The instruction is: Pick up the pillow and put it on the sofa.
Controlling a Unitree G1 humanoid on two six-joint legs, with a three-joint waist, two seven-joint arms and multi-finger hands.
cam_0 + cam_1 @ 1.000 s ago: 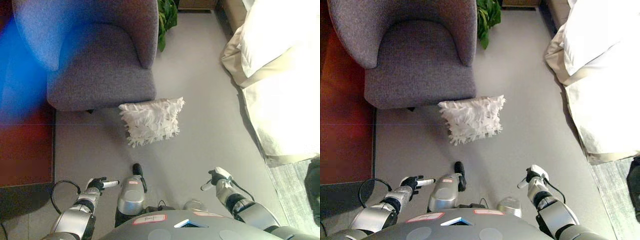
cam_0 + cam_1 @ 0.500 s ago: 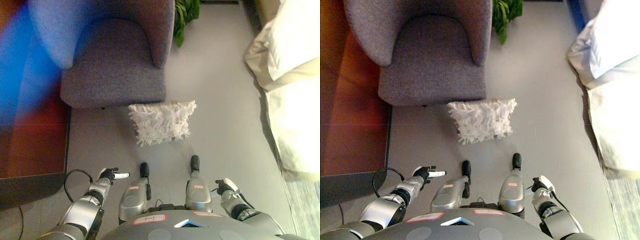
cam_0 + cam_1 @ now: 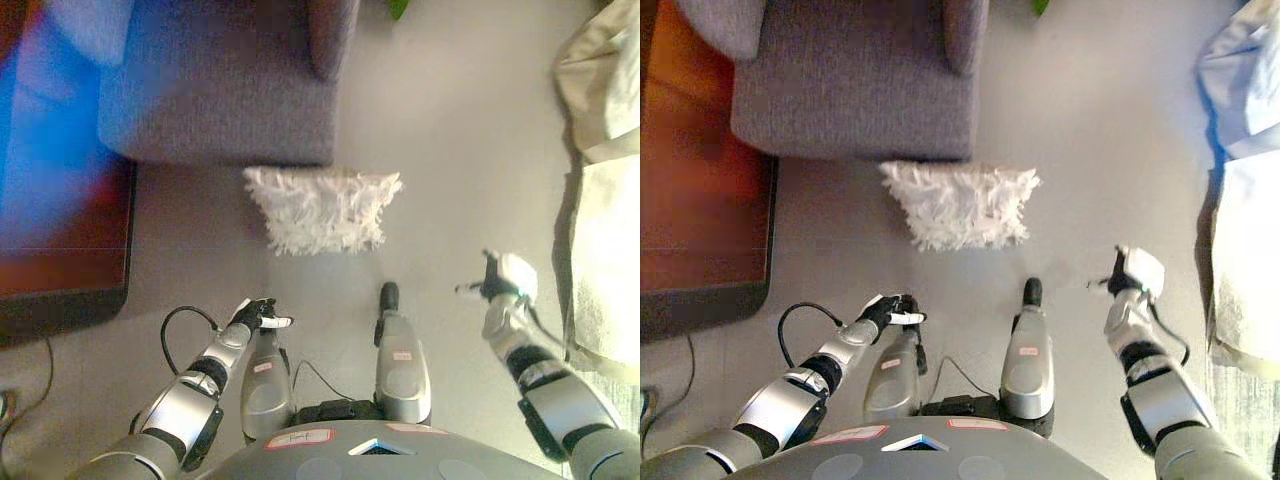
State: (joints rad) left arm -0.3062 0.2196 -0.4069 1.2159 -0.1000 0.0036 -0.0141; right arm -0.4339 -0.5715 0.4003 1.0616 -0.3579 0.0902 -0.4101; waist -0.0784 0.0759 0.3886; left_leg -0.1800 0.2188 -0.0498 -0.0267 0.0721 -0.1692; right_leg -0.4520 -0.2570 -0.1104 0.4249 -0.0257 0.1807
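Note:
A white shaggy pillow (image 3: 322, 209) lies on the grey floor, its far edge against the front of a grey-purple armchair (image 3: 220, 85). It also shows in the right eye view (image 3: 958, 205). My left hand (image 3: 255, 314) is low at the lower left, short of the pillow, fingers relaxed and empty. My right hand (image 3: 500, 278) is raised at the right, apart from the pillow, fingers loosely open and empty.
A red-brown low table with a dark edge lies to the left of the armchair. A bed with cream bedding (image 3: 605, 180) runs along the right edge. A green plant leaf (image 3: 400, 8) shows at the top.
The camera has moved forward and tipped down, so the armchair and pillow sit higher in view. My right hand has moved out to the right. My left hand has come forward slightly.

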